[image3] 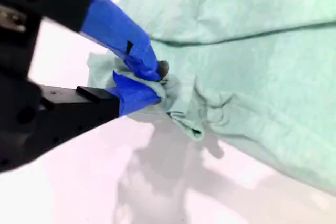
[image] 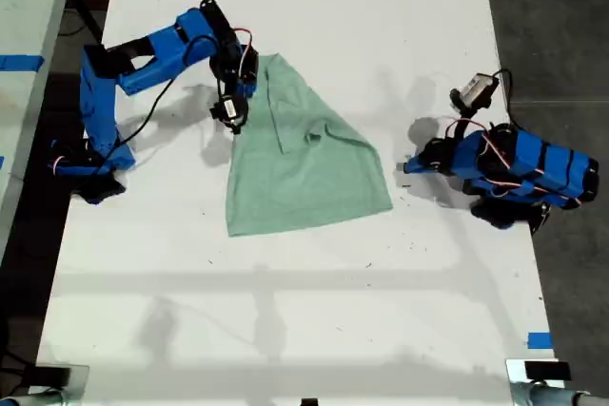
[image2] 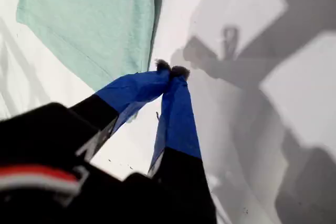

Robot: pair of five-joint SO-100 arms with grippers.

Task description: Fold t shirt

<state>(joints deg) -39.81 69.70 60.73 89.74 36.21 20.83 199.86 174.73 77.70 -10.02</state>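
The pale mint-green t shirt [image: 304,168] lies partly folded in the middle of the white table [image: 314,311]. My second gripper [image: 231,113] is on the arm at the exterior view's left. It is at the shirt's left edge and shut on a bunched fold of cloth [image3: 181,100], with the gripper [image3: 160,82] near the shirt's far end. My first gripper [image: 411,166] is on the folded arm at the exterior view's right. It rests low on the table, a little way from the shirt's corner. Its jaws [image2: 170,69] are shut on nothing, and a shirt corner [image2: 79,19] shows beyond them.
A dark floor strip [image: 561,26] runs along the table's edge at the exterior view's right. At that view's left stands another surface with blue tape [image: 19,62]. A blue tape mark [image: 539,339] and metal clamps [image: 538,373] sit near the table's front edge.
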